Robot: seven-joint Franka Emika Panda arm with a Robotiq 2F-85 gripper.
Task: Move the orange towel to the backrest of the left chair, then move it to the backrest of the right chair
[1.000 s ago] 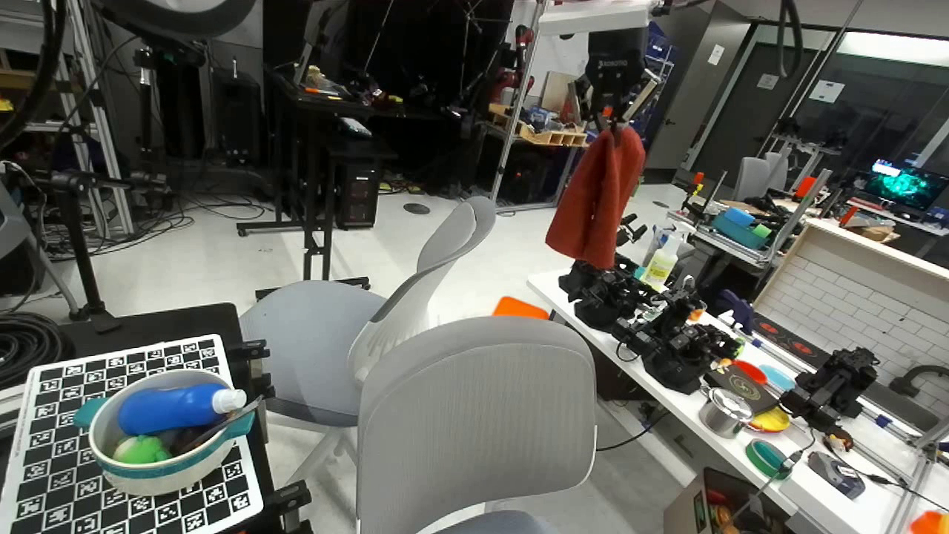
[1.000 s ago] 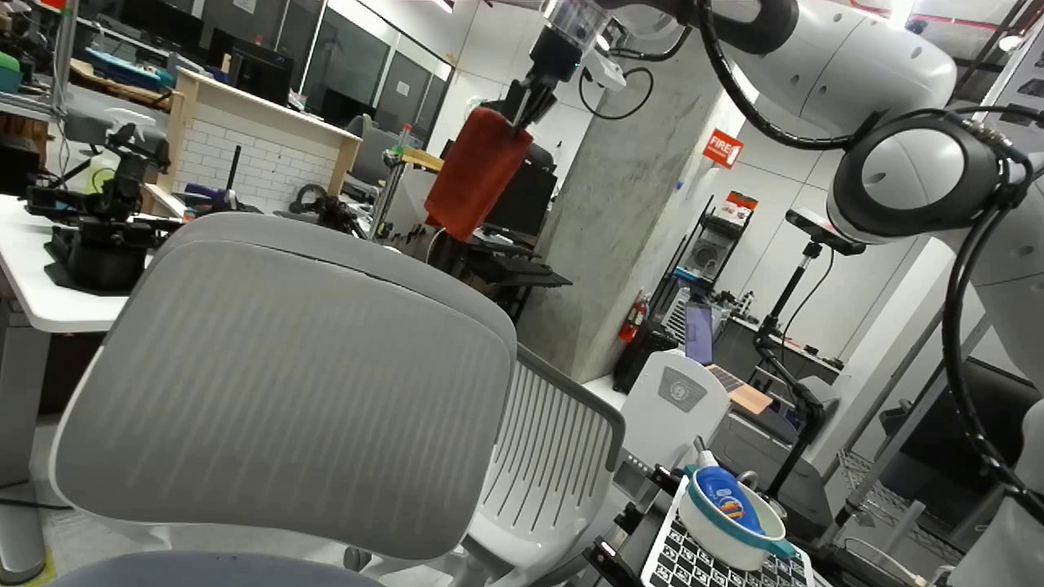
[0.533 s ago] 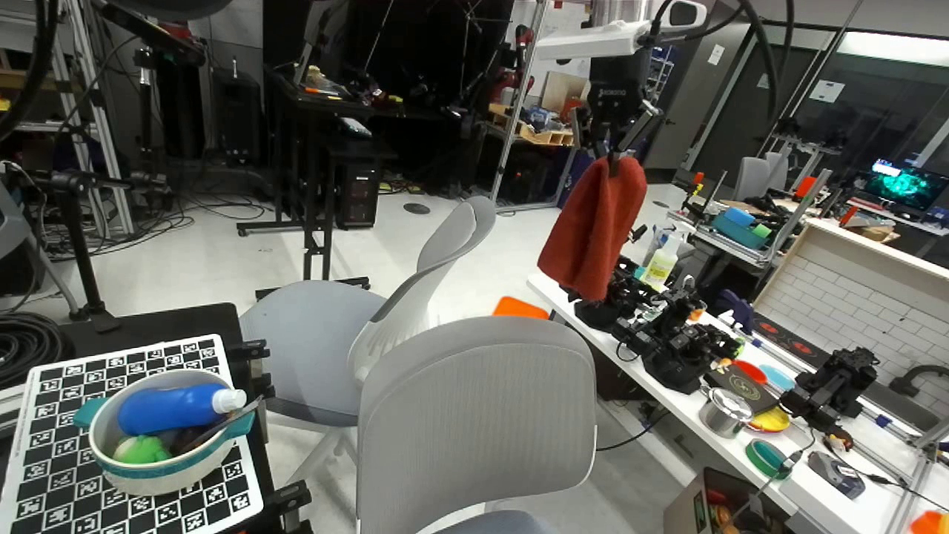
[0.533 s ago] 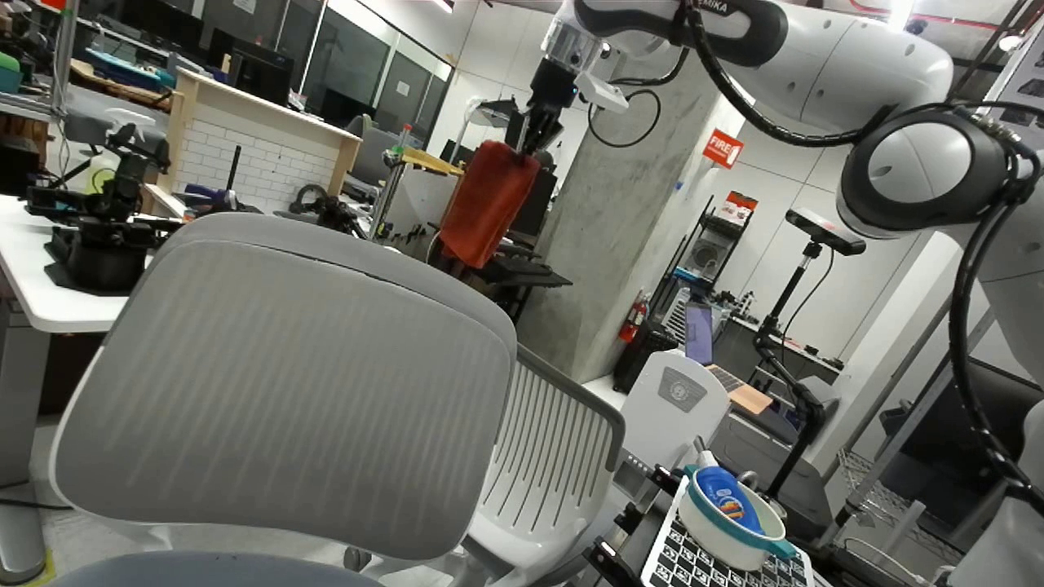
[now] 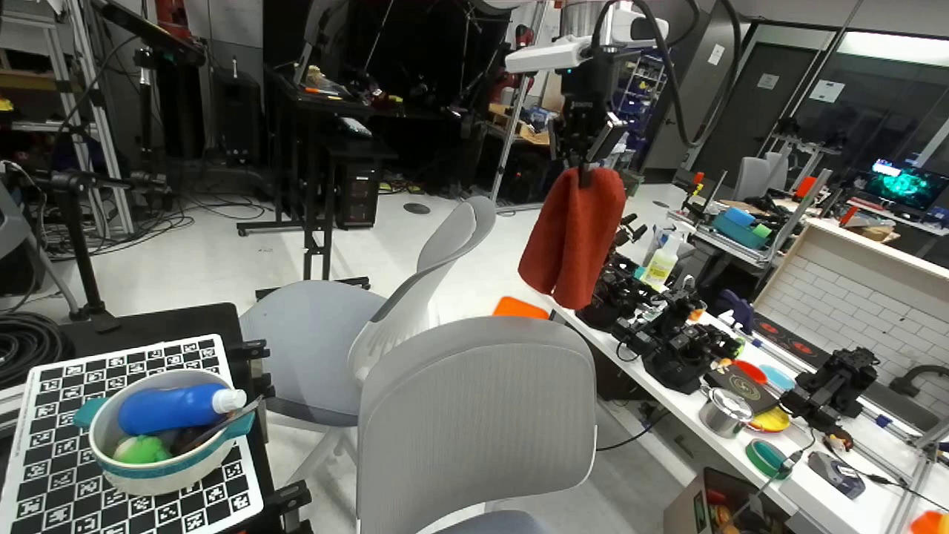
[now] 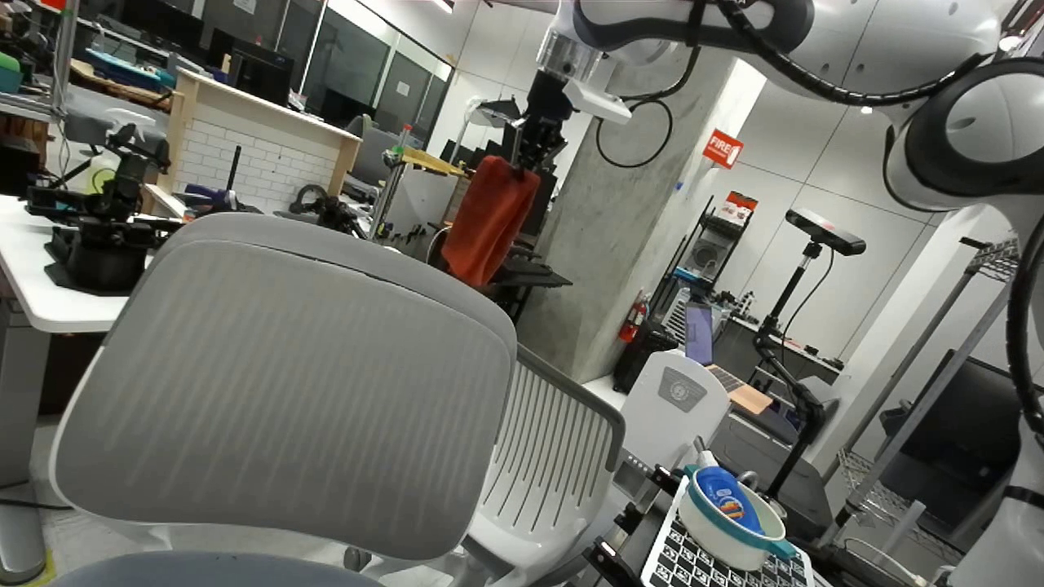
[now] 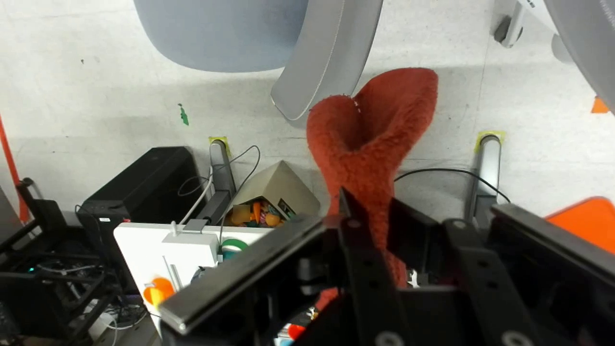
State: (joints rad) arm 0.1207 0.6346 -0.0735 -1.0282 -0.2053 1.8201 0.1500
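My gripper [image 5: 584, 175] is shut on the red-orange towel [image 5: 569, 241] at its upper part, and the towel hangs down folded in the air. In an exterior view it hangs behind and above the nearer grey chair backrest [image 5: 482, 415], right of the farther chair's backrest [image 5: 454, 241]. It also hangs from the gripper [image 6: 526, 165] in an exterior view with the towel [image 6: 489, 224] above the large grey backrest [image 6: 285, 391] and the slatted backrest [image 6: 555, 440]. In the wrist view the fingers pinch the towel [image 7: 358, 166] beside a grey backrest [image 7: 331, 62].
A white table [image 5: 686, 400] with black robot arms [image 5: 671, 345], a metal pot [image 5: 726, 412] and other items stands beside the chairs. A white-and-teal pot [image 5: 148, 483] with a blue bottle sits on a checkered board [image 5: 33, 475]. A box [image 7: 288, 190] stands on the floor.
The gripper has come down with the towel; in one exterior view it also shifts slightly left, in the other it only moves down. The towel stays held, and the chairs have not moved.
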